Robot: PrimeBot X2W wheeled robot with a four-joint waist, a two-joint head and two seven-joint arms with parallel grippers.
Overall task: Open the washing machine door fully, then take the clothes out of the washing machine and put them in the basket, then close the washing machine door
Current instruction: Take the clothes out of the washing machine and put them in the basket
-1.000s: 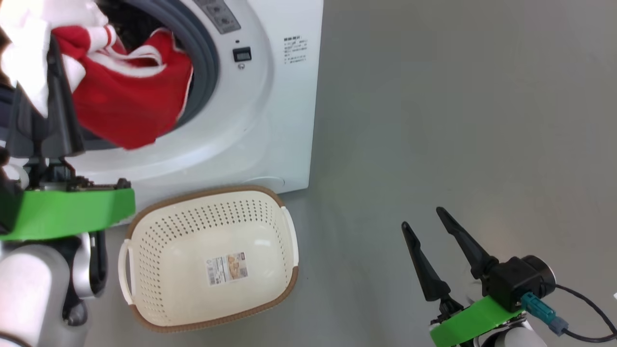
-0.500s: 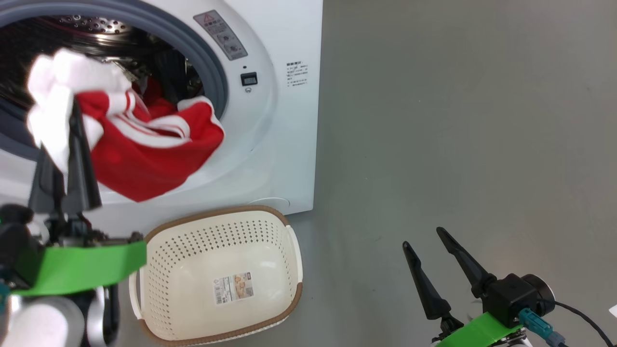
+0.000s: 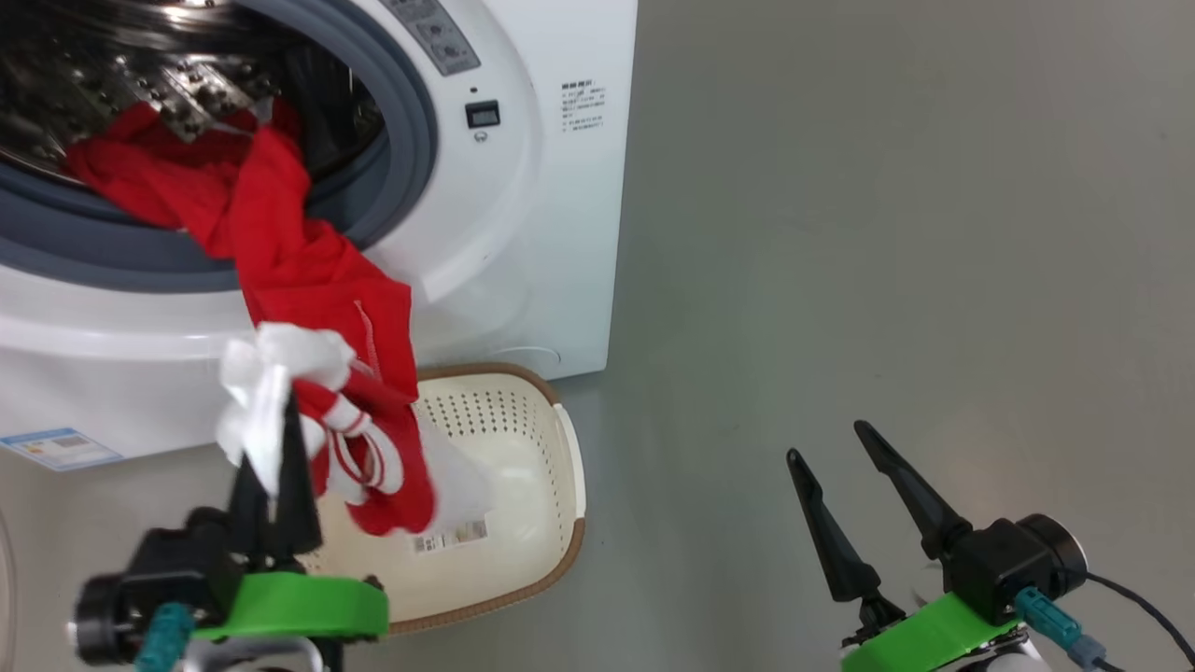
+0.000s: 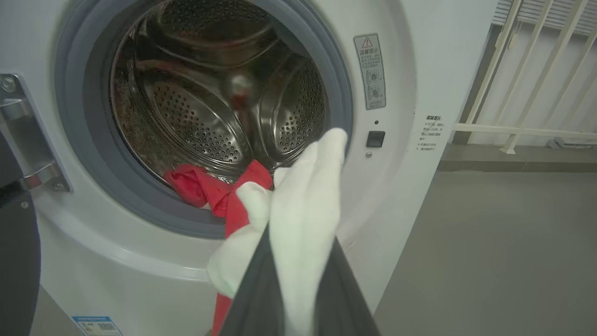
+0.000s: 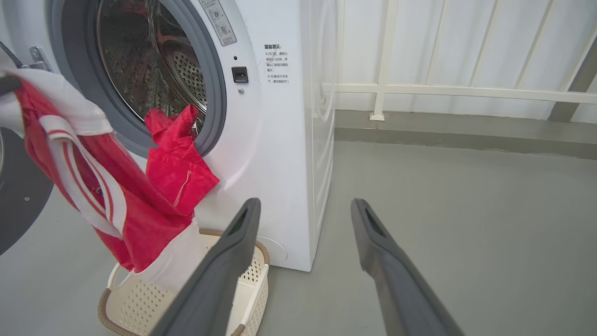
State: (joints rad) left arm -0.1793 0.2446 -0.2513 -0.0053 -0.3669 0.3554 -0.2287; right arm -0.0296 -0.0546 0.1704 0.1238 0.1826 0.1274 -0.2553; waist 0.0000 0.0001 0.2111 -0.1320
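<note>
The left gripper (image 3: pixel 278 462) is pinched tight on the clothes (image 3: pixel 299 280), gripping a white cloth and a striped red hem above the left side of the basket (image 3: pixel 563 439); the red fabric trails up from there into the drum of the washing machine (image 3: pixel 560 233), just behind the basket; the right gripper (image 3: pixel 827 439) hangs well right of the basket, fingers spread wide, holding nothing.

Red clothes (image 3: pixel 280 261) w/ white trim hang fr washing machine (image 3: pixel 523 233) over basket (image 3: pixel 523 411)
</note>
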